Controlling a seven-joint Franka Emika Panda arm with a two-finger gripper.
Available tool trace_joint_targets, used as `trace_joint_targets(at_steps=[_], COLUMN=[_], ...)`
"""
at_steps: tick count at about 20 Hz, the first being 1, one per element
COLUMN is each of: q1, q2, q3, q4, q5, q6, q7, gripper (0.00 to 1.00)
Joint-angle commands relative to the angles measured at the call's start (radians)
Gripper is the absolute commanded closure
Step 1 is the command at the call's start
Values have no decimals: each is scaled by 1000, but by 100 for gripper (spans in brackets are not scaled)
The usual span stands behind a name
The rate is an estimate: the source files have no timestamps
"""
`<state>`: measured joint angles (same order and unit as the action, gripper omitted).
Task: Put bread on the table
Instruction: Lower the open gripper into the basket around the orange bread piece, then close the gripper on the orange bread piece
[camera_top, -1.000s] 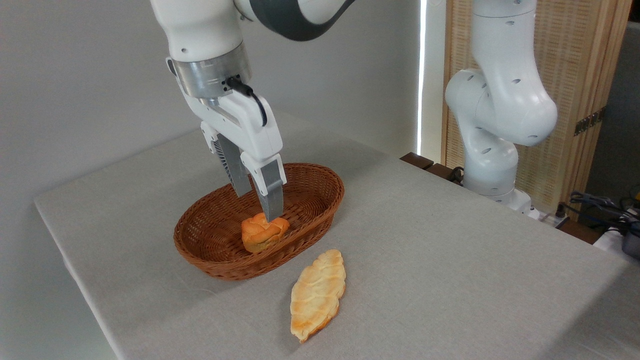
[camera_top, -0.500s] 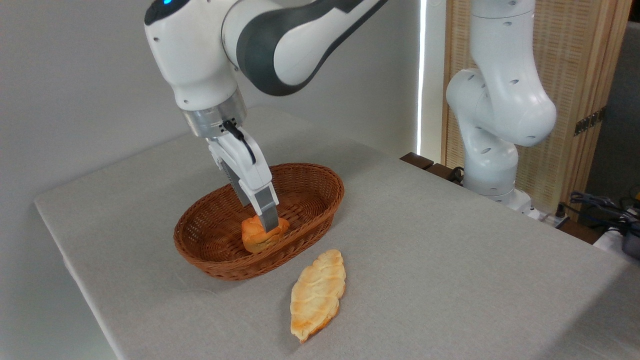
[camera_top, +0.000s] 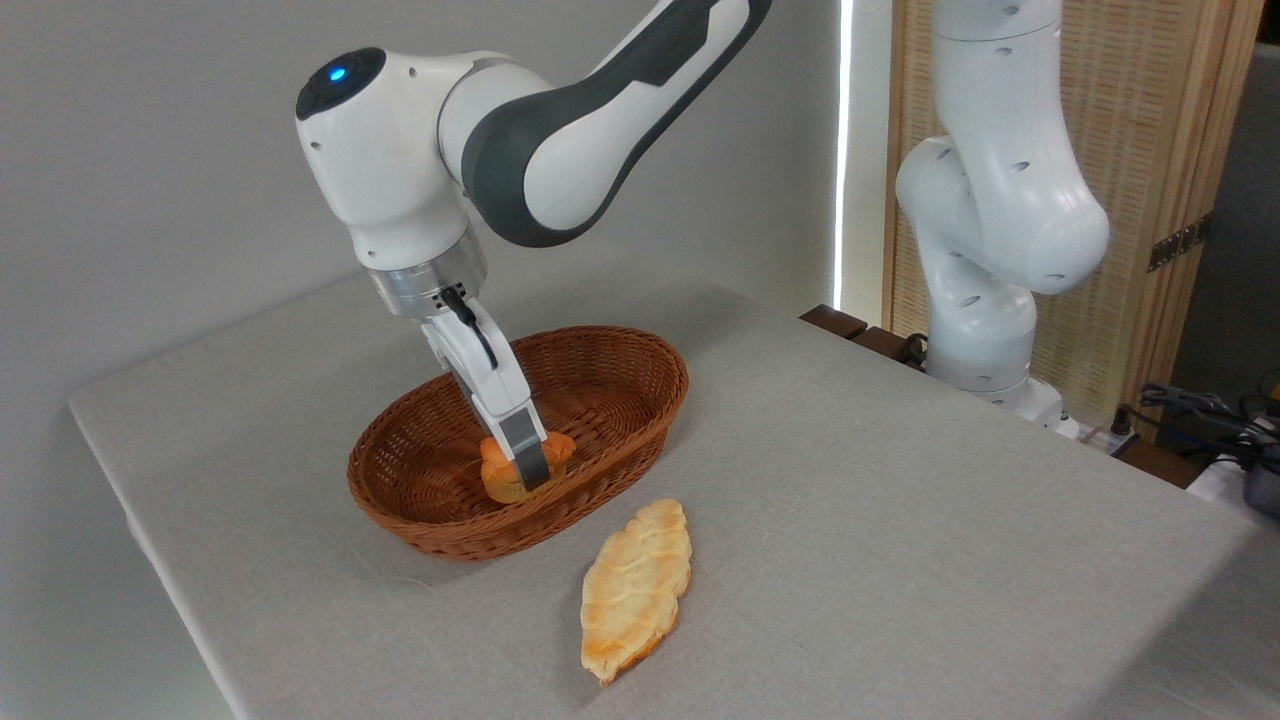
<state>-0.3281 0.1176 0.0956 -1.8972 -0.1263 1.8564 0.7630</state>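
On my feed the table (camera_top: 900, 520) fills most of the view, grey cloth running from the far left corner down to the right edge. The arm (camera_top: 560, 140) reaches in from the upper right and bends down over the basket (camera_top: 420, 500), a brown wicker oval whose long axis runs from lower left to upper right. Just in front of the basket, clear of its rim, the pastry (camera_top: 636, 588) lies flat on the cloth, its tips pointing up and down the picture.

The bread (camera_top: 505, 480) sits inside the basket, toward the near side of its floor, not on the table. I see it as a chunky lump a little wider than tall, stretched roughly left to right, top side up.

The gripper (camera_top: 527, 470) is down on the bread, the near finger (camera_top: 524, 448) lying across its front face. The far finger is hidden behind, so I cannot tell whether the bread is clamped.
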Motion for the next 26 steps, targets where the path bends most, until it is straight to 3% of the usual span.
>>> trace_joint_targets(at_steps=[1, 4, 5, 18, 26], q1=[-14, -14, -14, -12, -3], q2=[8, 8, 7, -6, -120], q3=[9, 7, 7, 9, 47], q4=[-2, 0, 0, 4, 7], q5=[-13, -13, -15, -15, -16], q6=[12, 11, 10, -3, -48], q7=[-1, 1, 1, -2, -7], gripper=[1, 54, 57, 54, 52])
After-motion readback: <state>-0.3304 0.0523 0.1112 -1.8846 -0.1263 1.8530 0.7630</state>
